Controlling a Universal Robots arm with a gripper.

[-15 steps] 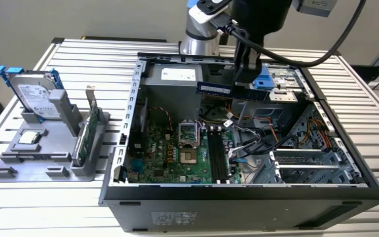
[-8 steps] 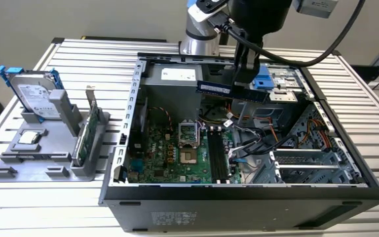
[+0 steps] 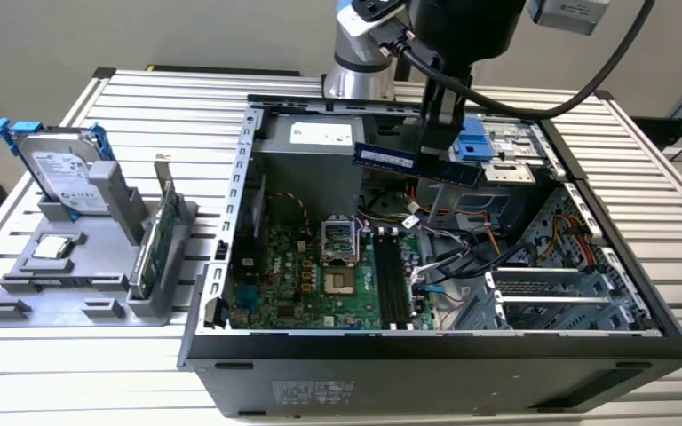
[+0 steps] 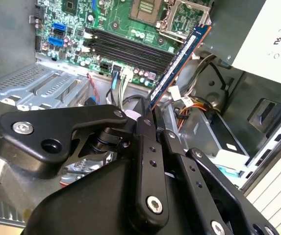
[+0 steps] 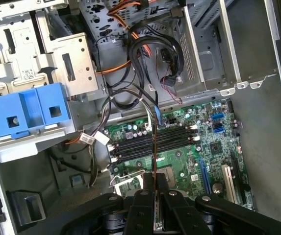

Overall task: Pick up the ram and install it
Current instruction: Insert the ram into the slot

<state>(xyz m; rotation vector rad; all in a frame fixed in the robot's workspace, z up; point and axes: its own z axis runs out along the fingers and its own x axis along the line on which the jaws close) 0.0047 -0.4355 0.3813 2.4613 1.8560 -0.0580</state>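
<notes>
Currently the tool (image 3: 433, 151) is clamped on the ram (image 3: 383, 157), which hangs beneath it over the case (image 3: 241, 177); the slots (image 3: 391, 284) lie well below the tool. Likely risk: tilt or offset jams the ram.

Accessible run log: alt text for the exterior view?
The gripper holds the ram above the open computer case and its motherboard. On the exterior view's left, a grey stand carries a hard drive and a green card.

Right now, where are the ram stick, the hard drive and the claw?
ram (image 3: 386, 157): exterior view, exposed blue board.
hard drive (image 3: 63, 173): exterior view, labelled silver face.
claw (image 4: 150, 108): second wrist view, between its fingertips.
</notes>
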